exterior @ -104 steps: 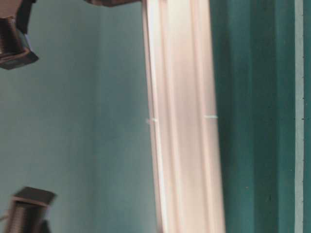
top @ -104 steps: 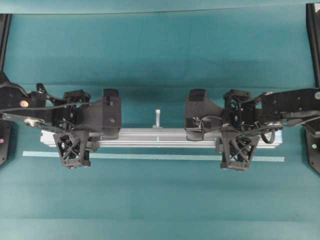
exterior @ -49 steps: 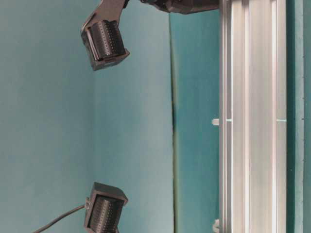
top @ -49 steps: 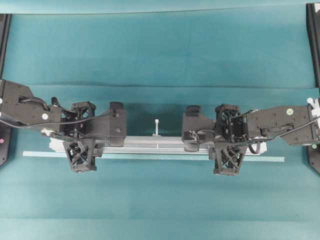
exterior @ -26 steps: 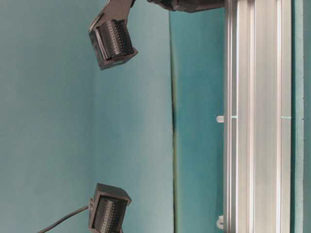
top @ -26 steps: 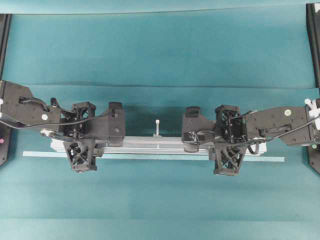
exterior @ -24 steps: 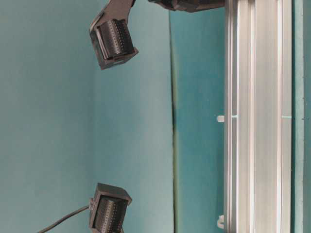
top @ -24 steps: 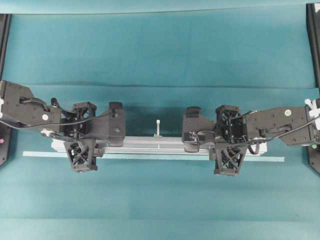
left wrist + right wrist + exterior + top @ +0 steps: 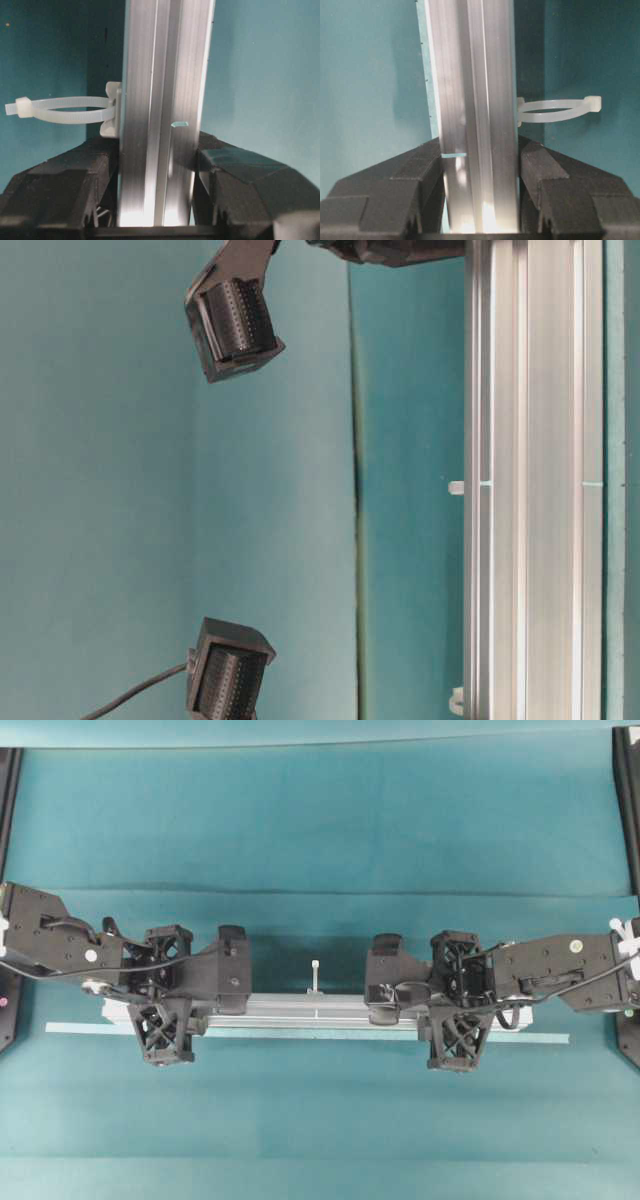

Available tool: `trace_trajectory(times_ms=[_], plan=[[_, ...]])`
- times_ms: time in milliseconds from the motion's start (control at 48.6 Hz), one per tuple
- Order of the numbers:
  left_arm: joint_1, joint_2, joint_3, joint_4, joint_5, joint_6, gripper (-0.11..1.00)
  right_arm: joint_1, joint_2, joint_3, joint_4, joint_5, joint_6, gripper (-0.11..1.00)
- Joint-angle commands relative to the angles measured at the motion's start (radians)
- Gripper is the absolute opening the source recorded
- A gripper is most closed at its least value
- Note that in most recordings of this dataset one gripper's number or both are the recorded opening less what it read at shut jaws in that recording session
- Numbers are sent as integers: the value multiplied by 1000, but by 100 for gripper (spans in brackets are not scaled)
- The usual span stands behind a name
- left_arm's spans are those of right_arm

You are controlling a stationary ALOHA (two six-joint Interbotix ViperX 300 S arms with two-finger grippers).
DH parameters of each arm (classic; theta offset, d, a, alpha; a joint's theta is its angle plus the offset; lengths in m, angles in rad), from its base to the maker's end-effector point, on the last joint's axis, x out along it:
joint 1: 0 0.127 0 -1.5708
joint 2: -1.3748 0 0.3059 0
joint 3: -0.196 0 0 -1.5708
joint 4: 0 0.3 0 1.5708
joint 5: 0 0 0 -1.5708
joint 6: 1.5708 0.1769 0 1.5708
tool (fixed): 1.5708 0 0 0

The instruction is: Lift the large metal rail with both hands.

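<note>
Both grippers are clamped on the large metal rail (image 9: 315, 1007) — you can confirm it in the wrist views. Left gripper (image 9: 164, 995) grips near the rail's left end, right gripper (image 9: 458, 1000) near its right end; the jaws of each straddle the bar across its width, one finger on each long side.

Left wrist view: rail (image 9: 162, 110) runs straight up the frame between the black fingers (image 9: 65, 185), which press both side faces. A white cable-tie loop (image 9: 62, 110) sticks out from the rail's left edge just above the finger. Right wrist view mirrors that — rail (image 9: 472, 110) pinched between the fingers (image 9: 395, 185), a cable-tie loop (image 9: 557, 111) on its right edge.

From overhead the rail lies level and parallel to the thin pale tape strip (image 9: 300, 1033) on the teal desk (image 9: 320, 820), with its near edge overlapping the strip in that view. One white peg (image 9: 316, 974) stands up at mid-length on the far edge.

Table-level view is rotated sideways: rail (image 9: 530, 490) fills the right side, two wrist-camera housings (image 9: 235, 325) hang clear of it. Whether the rail is off the desk or resting on it — probably just above, but the angle is poor.
</note>
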State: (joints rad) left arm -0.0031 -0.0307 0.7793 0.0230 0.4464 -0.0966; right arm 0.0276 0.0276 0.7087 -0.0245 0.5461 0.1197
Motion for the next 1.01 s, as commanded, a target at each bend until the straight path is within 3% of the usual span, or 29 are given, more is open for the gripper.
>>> trace_trajectory(times_ms=[0,987], plan=[[-2,-8,-11,3,-3,-6,37,5,3,-8,0,-9,0,39],[-5,0,2,3,2,20,37,2,20,-3,8,-52,8,39]])
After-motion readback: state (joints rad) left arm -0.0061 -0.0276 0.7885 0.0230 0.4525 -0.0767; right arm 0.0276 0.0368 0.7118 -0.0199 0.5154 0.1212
